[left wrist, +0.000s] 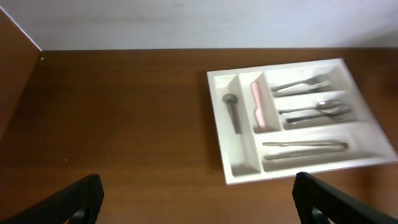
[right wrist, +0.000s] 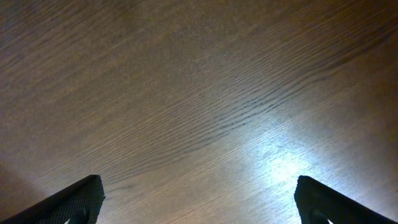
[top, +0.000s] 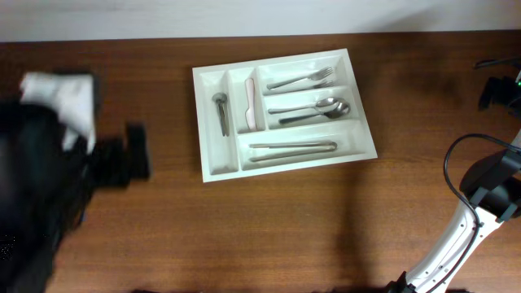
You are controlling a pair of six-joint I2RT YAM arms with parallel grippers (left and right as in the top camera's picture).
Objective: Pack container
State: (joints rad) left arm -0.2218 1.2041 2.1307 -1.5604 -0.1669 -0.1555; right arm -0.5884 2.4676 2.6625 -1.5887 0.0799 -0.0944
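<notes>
The container point(top: 221, 155) is a large white tray lying at the back middle of the wooden table. Its two narrow compartments hold a dark grey utensil point(top: 221, 112) and a pale pink piece point(top: 249, 106). Its long compartments hold forks point(top: 303, 80), spoons point(top: 313, 110) and long silver pieces point(top: 291, 148). The left wrist view shows the container point(left wrist: 244, 155) ahead and to the right. My left gripper point(left wrist: 199, 205) is open and empty, well left of the tray; it is blurred in the overhead view point(top: 137, 153). My right gripper point(right wrist: 199, 199) is open and empty over bare wood.
A white part of the left arm shows at the far left. The right arm point(top: 488, 183) with its black cable stands at the right edge. A pale wall runs along the table's back edge point(left wrist: 186, 25).
</notes>
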